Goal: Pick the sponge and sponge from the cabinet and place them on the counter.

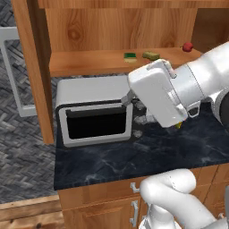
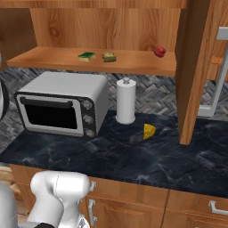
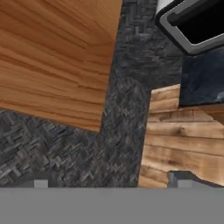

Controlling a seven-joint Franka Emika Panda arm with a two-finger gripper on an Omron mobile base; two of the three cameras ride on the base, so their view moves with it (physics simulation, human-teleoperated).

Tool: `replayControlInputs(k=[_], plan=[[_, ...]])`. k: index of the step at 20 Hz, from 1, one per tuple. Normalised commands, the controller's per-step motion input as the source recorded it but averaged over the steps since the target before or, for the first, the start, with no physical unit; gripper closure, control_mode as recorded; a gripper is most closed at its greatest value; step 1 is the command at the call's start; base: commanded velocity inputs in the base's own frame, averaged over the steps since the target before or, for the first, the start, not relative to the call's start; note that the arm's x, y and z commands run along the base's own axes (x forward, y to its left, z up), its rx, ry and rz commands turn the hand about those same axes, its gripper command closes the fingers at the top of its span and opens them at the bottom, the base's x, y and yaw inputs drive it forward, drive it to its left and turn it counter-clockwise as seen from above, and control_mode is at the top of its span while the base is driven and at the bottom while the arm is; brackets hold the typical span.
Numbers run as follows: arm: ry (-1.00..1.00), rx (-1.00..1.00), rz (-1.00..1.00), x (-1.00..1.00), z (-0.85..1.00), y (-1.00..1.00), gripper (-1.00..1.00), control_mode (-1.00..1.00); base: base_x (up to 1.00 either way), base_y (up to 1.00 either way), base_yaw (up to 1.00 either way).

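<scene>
Both sponges (image 2: 87, 56) (image 2: 109, 57) sit on the cabinet (image 2: 133, 62) shelf, table (image 2: 133, 156) has neither; my jaws are open, holding nothing I think.

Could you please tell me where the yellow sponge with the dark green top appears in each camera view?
Left base view: yellow rectangular sponge with dark green top on the wooden cabinet shelf, upper centre-right, left of the olive sponge.
Right base view: same sponge upper left-centre, left of the olive one.
Hand view: not in it.
Shared landmark: silver toaster oven below the shelf.
</scene>
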Motion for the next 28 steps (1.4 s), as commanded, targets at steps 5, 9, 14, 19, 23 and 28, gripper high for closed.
replayControlInputs(k=[5, 9, 14, 19, 23, 28], plan=[[-0.35, -0.10, 0.00, -0.36, 0.00, -0.62, -1.00, -1.00, 0.00, 0.00, 0.00], [-0.32, -0.13, 0.00, -0.34, 0.08, -0.61, -1.00, -1.00, 0.00, 0.00, 0.00], [-0.20, -0.20, 0.00, -0.31, 0.23, -0.60, -1.00, -1.00, 0.00, 0.00, 0.00], [-0.05, -0.23, -0.02, -0.28, 0.28, -0.66, -1.00, -1.00, 0.00, 0.00, 0.00], [0.00, -0.20, -0.05, -0.19, 0.15, -0.59, -1.00, -1.00, 0.00, 0.00, 0.00], [0.01, -0.03, -0.21, 0.01, -0.01, -0.10, -1.00, -1.00, 0.00, 0.00, 0.00]])
